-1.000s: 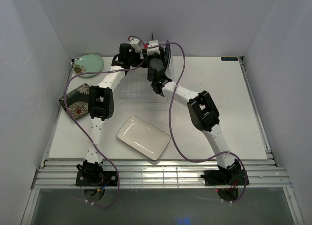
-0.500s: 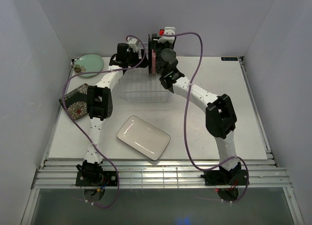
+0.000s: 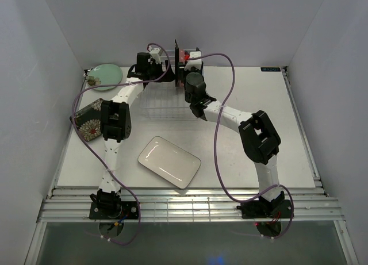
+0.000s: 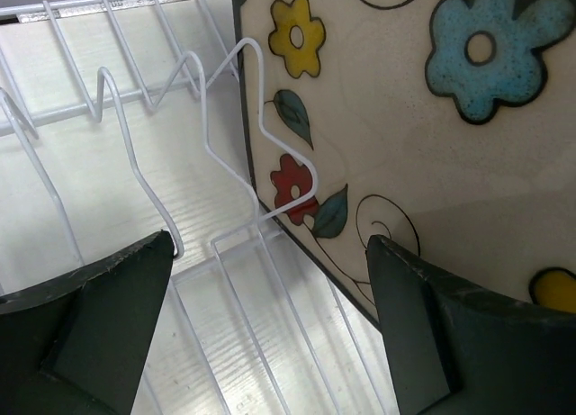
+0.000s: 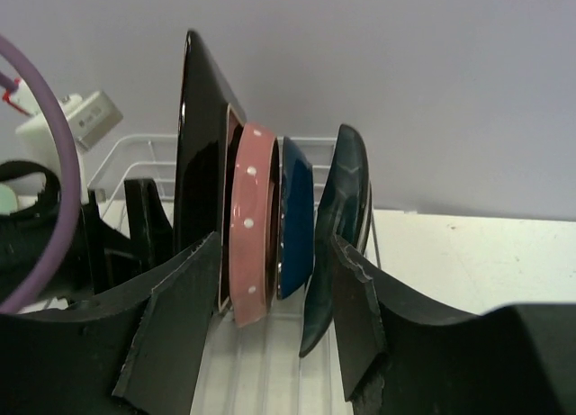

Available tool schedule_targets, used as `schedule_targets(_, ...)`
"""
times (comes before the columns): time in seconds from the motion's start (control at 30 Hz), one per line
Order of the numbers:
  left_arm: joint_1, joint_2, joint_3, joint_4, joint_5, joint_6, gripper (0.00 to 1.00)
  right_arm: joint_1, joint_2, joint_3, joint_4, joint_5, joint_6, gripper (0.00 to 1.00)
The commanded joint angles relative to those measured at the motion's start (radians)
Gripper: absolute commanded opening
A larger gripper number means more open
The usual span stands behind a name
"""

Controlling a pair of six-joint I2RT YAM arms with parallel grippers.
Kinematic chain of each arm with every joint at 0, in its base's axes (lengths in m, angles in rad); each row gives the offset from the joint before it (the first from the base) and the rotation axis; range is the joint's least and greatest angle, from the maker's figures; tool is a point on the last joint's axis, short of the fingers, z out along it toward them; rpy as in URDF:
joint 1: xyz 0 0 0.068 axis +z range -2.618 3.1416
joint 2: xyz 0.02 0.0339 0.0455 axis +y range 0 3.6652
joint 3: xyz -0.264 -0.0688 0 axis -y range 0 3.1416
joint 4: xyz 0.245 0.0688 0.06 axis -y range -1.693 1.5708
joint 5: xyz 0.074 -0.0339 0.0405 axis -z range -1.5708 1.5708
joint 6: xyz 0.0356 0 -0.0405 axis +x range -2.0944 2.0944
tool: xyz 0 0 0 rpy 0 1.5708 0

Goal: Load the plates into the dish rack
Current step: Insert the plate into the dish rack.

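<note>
Right gripper (image 5: 274,253), half-spread, is set astride pink plate, blue plate and dark teal plate; grip unclear. Jaws should be widened before straight withdrawal.

The tabletop (image 3: 259,121) and the wire dish rack (image 3: 164,110) are white. There is a pale green round plate (image 3: 104,76), a white rectangular plate (image 3: 169,161), and a dark rectangular plate (image 3: 89,120) with pale flowers. The right wrist view shows a glossy black plate (image 5: 202,145), a pink plate (image 5: 252,226) with white dots, a dark blue plate (image 5: 295,217) and a dark teal plate (image 5: 342,199). The cream plate (image 4: 432,181) bears blue, yellow and red flowers, teal leaves and a dark rim. The left pincer (image 4: 268,244) and right pincer (image 5: 274,244) are black, the cable (image 5: 63,176) purple
</note>
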Motion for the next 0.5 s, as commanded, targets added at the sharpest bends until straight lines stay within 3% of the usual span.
schedule_targets(0.0, 0.024, -0.119, -0.026, 0.026, 0.057, -0.043, 0.98, 0.004, -0.085, -0.044, 0.053, -0.025, 0.085, 0.56)
schedule_targets(0.3, 0.055, -0.174, -0.128, 0.1, 0.108, -0.075, 0.98, 0.011, -0.074, -0.067, 0.019, -0.129, 0.195, 0.56)
schedule_targets(0.47, 0.06, -0.178, -0.138, 0.113, 0.111, -0.083, 0.98, 0.018, -0.025, 0.014, -0.05, -0.163, 0.225, 0.56)
